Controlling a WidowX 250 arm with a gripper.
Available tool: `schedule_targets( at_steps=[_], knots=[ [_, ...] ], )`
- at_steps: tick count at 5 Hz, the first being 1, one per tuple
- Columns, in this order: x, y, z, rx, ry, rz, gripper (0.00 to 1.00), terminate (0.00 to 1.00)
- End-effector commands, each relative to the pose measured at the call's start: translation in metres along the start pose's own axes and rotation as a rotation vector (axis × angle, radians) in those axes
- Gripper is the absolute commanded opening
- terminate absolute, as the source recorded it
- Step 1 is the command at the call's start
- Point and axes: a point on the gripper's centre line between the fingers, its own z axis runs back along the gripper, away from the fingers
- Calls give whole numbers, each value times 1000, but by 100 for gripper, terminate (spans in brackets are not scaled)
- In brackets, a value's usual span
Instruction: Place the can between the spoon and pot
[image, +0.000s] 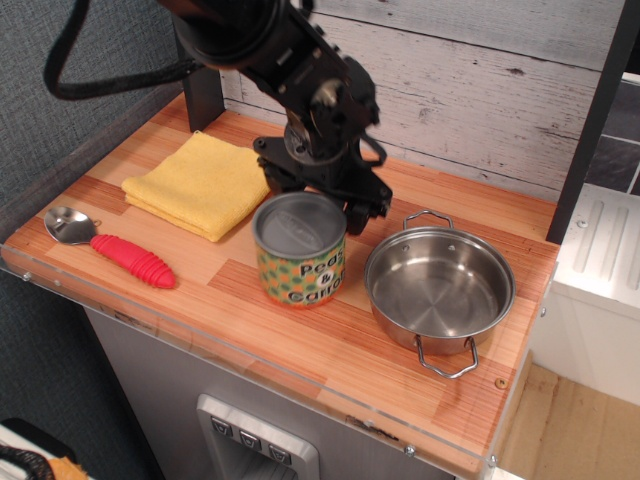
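The can (300, 262), a short tin with a grey lid and a green-and-orange "Peas & Carrots" label, stands upright near the middle of the wooden counter, just left of the pot (440, 287). My gripper (318, 203) reaches down from behind and is shut on the can's far upper rim, a dark finger (359, 214) showing on its right side. I cannot tell whether the can rests on the wood or hangs just above it. The spoon (110, 244), with a silver bowl and a ribbed red-pink handle, lies at the front left.
A folded yellow cloth (203, 183) lies at the back left, behind the spoon. A dark post (203, 95) and a white plank wall (470, 90) bound the back. The counter's front edge (260, 375) has a clear lip.
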Motion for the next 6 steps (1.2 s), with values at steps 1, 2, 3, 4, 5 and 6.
schedule_targets(
  at_steps=[1, 2, 3, 4, 5, 6],
  knots=[
    [-15, 8, 38, 5, -71, 1, 100, 0],
    [-21, 13, 46, -15, -95, 27, 100, 0],
    [-17, 21, 60, -16, -116, 66, 100, 0],
    [-7, 28, 65, -21, -114, 94, 100, 0],
    [7, 35, 65, -7, -100, 129, 100, 0],
    [16, 45, 64, -41, 29, 239, 100, 0]
  ],
)
